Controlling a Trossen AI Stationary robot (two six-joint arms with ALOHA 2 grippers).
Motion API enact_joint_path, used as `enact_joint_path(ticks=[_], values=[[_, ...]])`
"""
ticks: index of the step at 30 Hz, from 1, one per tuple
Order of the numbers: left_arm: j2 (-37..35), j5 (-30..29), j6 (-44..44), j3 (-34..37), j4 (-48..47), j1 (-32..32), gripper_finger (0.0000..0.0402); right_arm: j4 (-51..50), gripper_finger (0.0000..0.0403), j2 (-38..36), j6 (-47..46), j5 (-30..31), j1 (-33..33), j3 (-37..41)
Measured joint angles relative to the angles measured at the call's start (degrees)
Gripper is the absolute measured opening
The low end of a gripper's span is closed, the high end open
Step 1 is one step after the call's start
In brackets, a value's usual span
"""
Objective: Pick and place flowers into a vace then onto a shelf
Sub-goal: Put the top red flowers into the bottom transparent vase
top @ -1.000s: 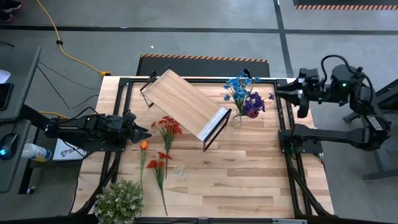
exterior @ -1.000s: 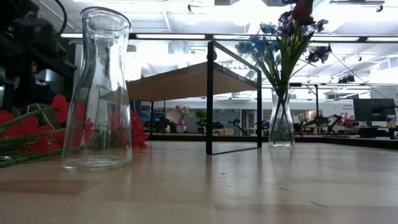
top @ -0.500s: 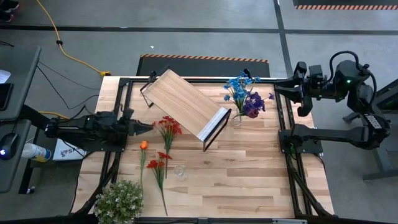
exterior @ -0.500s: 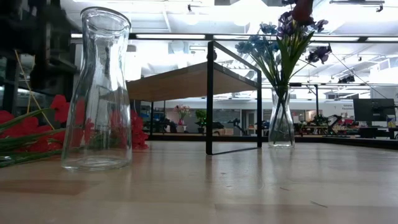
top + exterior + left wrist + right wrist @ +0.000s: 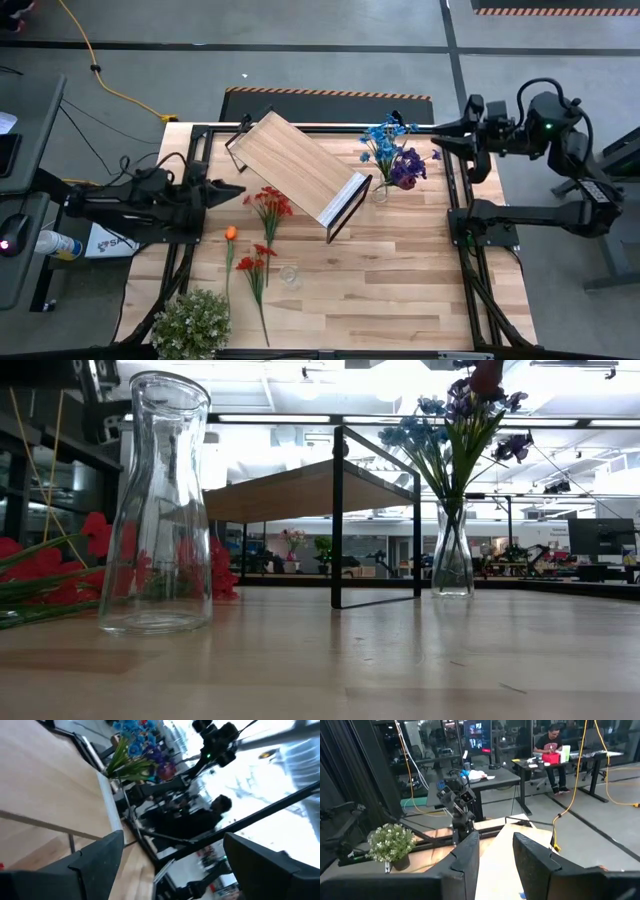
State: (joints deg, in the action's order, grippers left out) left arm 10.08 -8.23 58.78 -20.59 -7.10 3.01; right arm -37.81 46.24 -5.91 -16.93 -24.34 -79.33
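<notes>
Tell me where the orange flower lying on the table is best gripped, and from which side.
Grip the orange flower on its thin green stem just below the bloom, coming straight down from above. It lies flat on the table, bloom toward the shelf, so only a top approach seems workable. The left gripper is nearest.

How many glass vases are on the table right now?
2: an empty vase near the table's front edge beside the loose red flowers, and a vase holding blue and purple flowers beside the shelf.
</notes>
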Motion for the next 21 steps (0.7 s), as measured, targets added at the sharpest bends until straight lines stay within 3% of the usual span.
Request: enact_joint_path(ticks=[4, 13, 21], values=[[8.21, 0.25, -1.94, -8.65, -7.36, 0.00, 0.0376, 1.65, 0.0110, 0.53, 0.01, 0.02, -0.01, 0.00], [28.86, 1.71, -1.64, -31.23, -35.22, 0.00, 0.0376, 2.54, 0.0110, 0.69, 0.02, 0.02, -0.01, 0.00], [42.79, 1.98, 0.14, -42.40, -48.35, 0.00, 0.0376, 2.54, 0.0110, 0.67, 0.02, 0.02, -0.02, 0.00]])
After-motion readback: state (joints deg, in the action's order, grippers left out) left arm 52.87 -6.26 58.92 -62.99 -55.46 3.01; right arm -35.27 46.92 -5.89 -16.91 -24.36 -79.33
